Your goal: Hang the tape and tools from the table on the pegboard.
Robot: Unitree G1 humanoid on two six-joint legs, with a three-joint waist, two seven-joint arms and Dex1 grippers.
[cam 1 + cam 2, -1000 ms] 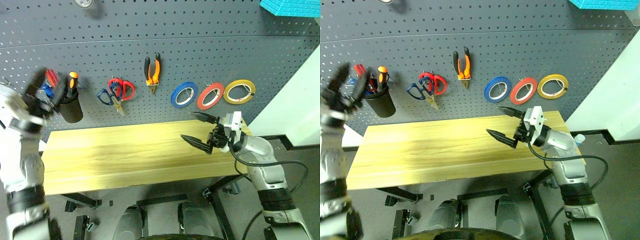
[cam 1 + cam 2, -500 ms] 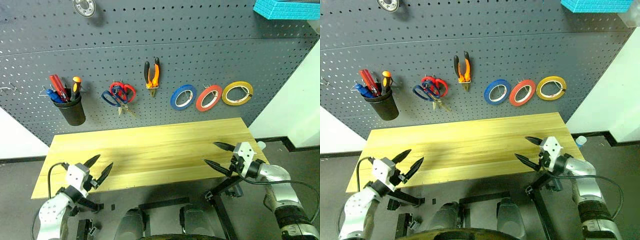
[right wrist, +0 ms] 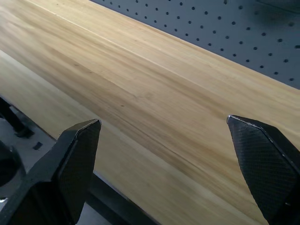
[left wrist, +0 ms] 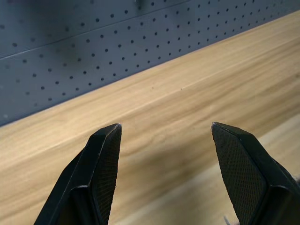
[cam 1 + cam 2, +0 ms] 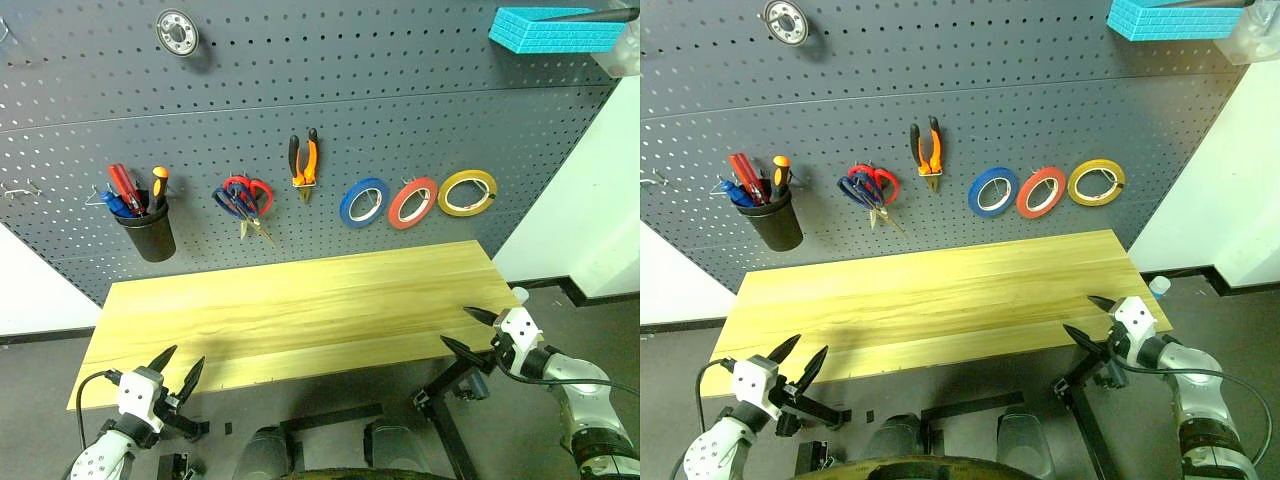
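Since nothing is left lying on the tabletop (image 5: 300, 310), the hanging step is judged finished, and little more than a check of the hooks seems called for next. Nearest, the left gripper (image 5: 176, 374) is held above the tabletop's front edge near its left corner and the right gripper (image 5: 468, 332) just off its front right corner, both with fingers spread and nothing between them.

Farther back, on the pegboard (image 5: 350, 90), the following can be counted:
- one black cup (image 5: 146, 232) holding the red-handled screwdriver (image 5: 124, 186) and an orange-and-black one
- two pairs of scissors (image 5: 242, 198), blue-handled and red-handled, overlapping
- one pair of pliers (image 5: 305, 160)
- three tape rolls: blue (image 5: 364, 201), the red tape (image 5: 413, 202), yellow (image 5: 467, 192)
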